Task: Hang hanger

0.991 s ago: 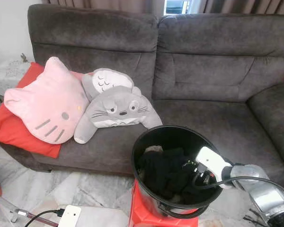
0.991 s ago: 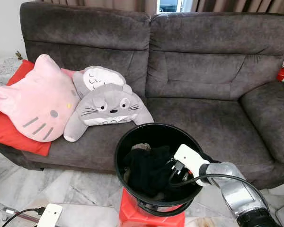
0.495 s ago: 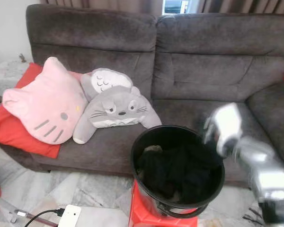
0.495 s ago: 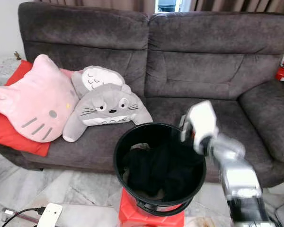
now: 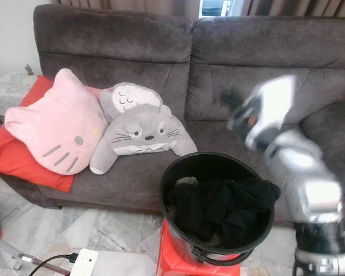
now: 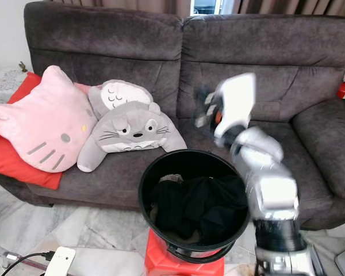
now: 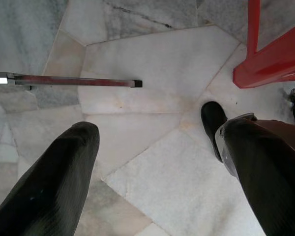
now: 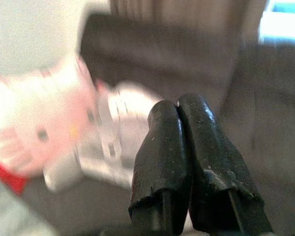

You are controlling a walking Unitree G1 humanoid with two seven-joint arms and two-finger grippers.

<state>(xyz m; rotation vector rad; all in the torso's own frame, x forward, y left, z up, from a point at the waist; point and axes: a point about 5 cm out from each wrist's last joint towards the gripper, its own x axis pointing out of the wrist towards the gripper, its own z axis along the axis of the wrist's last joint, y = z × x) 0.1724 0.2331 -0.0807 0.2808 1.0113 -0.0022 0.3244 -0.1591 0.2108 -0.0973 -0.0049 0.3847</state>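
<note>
I see the right end effector (image 6: 202, 109) raised above the black bucket (image 5: 178, 230), blurred, in front of the grey sofa (image 5: 241, 63). In its wrist view the two black fingers (image 8: 160, 162) are pressed together with nothing between them. The left end effector (image 7: 152, 162) hangs low over the marble floor (image 7: 152, 69), fingers spread apart, beside a red stool (image 7: 275, 59). The bucket stands on that stool and holds dark clothes (image 5: 218, 207). A pink cat cushion (image 5: 54, 123) and a grey plush (image 5: 141, 135) lie on the sofa. I cannot locate a hanger.
</note>
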